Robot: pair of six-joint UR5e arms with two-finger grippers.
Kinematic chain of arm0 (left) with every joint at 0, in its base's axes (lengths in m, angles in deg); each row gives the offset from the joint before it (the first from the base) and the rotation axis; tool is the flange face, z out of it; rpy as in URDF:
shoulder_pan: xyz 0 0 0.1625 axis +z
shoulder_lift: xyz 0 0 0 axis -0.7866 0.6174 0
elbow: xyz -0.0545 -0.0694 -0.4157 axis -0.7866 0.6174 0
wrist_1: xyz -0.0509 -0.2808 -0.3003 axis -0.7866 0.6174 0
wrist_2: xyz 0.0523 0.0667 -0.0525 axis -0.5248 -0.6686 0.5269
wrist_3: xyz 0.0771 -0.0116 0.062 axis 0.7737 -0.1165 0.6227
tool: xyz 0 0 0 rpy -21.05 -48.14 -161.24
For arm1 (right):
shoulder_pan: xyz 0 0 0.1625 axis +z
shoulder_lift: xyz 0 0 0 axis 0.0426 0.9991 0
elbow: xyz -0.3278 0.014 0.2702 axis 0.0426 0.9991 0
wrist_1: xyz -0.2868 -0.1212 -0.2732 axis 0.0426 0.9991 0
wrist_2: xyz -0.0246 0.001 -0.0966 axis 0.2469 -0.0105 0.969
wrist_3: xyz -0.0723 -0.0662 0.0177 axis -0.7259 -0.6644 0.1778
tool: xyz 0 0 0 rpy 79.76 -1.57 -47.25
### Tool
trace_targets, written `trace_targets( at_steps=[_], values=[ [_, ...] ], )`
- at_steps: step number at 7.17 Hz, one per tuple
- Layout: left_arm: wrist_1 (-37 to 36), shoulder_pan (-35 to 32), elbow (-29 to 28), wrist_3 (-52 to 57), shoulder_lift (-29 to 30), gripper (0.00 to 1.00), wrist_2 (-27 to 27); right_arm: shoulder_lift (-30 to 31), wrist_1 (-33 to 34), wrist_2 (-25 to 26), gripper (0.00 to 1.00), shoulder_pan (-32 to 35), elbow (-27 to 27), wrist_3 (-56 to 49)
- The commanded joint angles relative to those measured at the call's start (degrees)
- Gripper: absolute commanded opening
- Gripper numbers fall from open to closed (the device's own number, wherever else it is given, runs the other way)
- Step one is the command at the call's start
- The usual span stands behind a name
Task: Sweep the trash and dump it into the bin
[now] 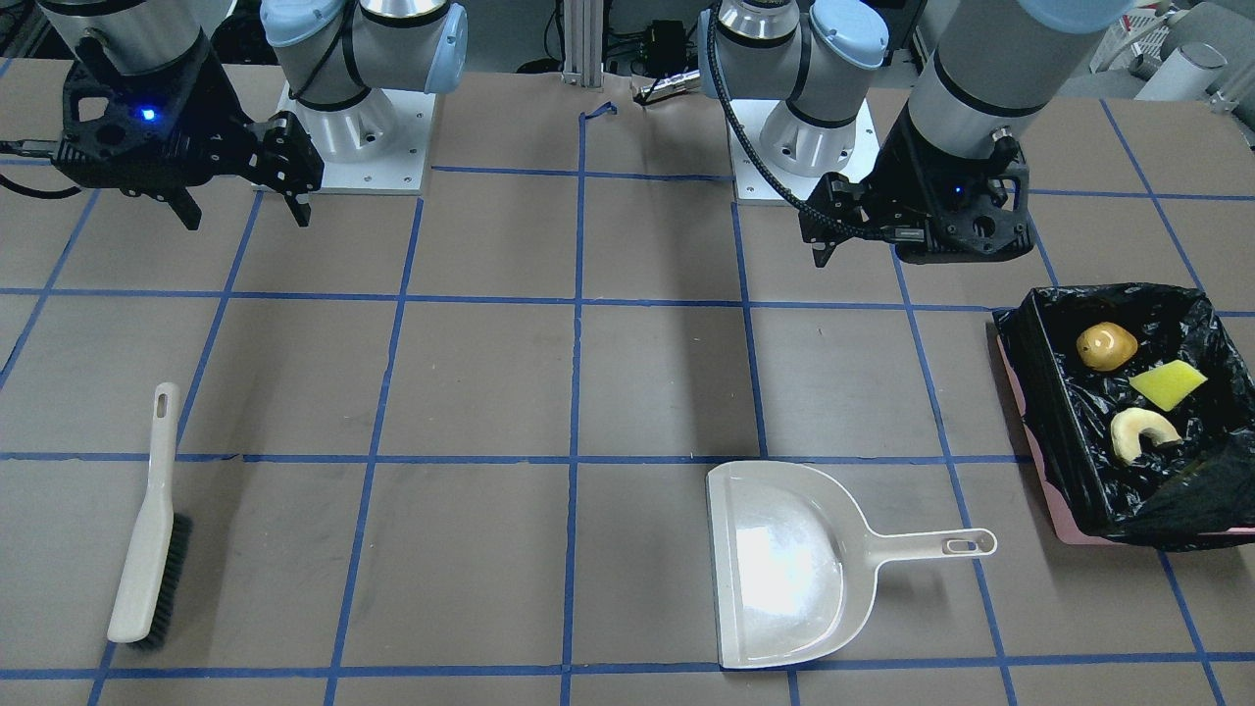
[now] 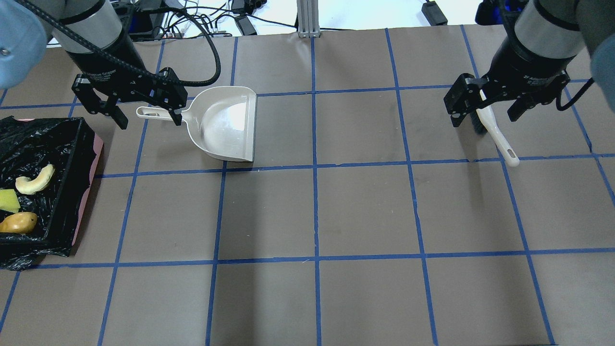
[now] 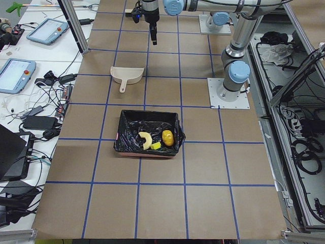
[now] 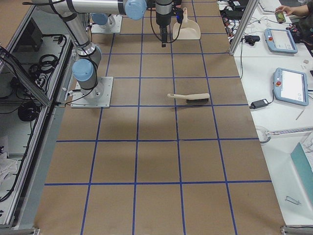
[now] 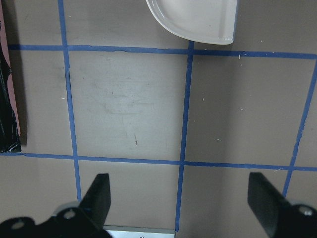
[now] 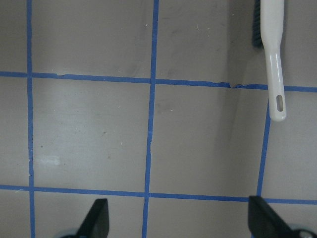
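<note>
The bin [image 1: 1025, 343], lined with a black bag, stands at the table's end on my left. In it lie the golden-brown lump [image 1: 1106, 345], the yellow-green wedge [image 1: 1167, 384] and the tan croissant [image 1: 1139, 433]. My left gripper [image 2: 146, 115] is open and empty, held above the table between its arm base and the beige dustpan [image 2: 226, 125]. In the left wrist view its fingers [image 5: 99, 193] stand wide apart over bare table. My right gripper [image 2: 485, 115] is open and empty, raised above the table near the brush [image 2: 495, 134].
The dustpan [image 1: 779, 569] lies flat with its handle pointing toward the bin. The white brush [image 1: 147, 529] with dark bristles lies flat on my right side. Blue tape lines grid the brown table. Both arm bases [image 1: 358, 147] stand at the robot's edge.
</note>
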Motion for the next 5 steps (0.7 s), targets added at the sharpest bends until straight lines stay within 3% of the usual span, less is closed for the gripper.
trace_targets(
  at_steps=[1,5],
  values=[
    [-1.02,-0.01,0.05,-0.09,0.44,1.0,1.21,-0.06,0.63,-0.25,1.0,0.0,-0.06,0.12],
    [-0.94,-0.01,0.31,1.22,0.35,1.0,0.69,0.03,0.37,-1.13,1.0,0.0,0.03,0.21]
  ],
)
